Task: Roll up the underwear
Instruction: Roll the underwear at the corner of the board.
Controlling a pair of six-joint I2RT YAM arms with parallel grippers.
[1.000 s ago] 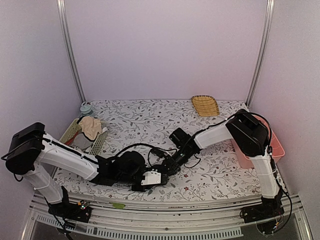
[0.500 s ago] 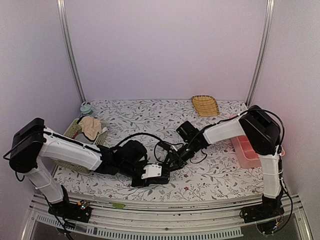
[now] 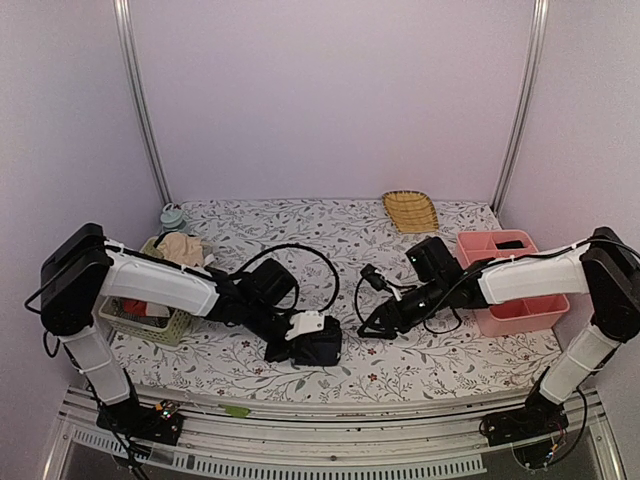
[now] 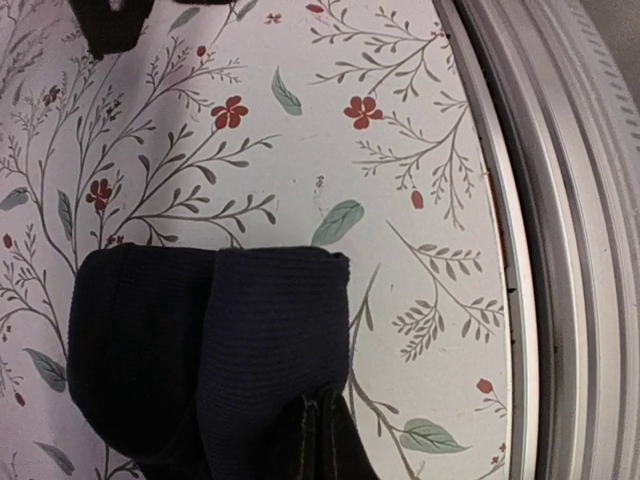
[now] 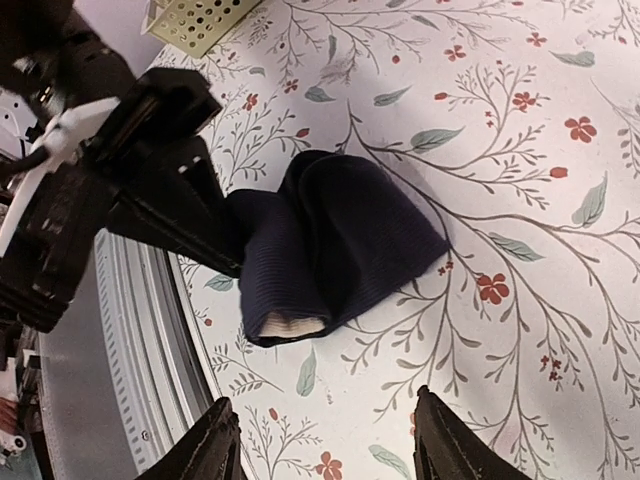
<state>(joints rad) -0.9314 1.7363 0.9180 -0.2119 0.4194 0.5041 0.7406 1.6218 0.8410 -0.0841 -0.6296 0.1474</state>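
Black ribbed cloth briefs lie half-rolled near the front edge of the floral table, the left gripper pinched shut on them. Right gripper hangs open nearby (tightening the roll is left, I judge).

The tabletop is covered by a white cloth printed with grey-green leaves and small red flowers, and it stands in a booth with plain pale lilac walls. Two slim metal posts rise at the back corners. A ribbed aluminium rail runs along the near edge, under soft, even light.
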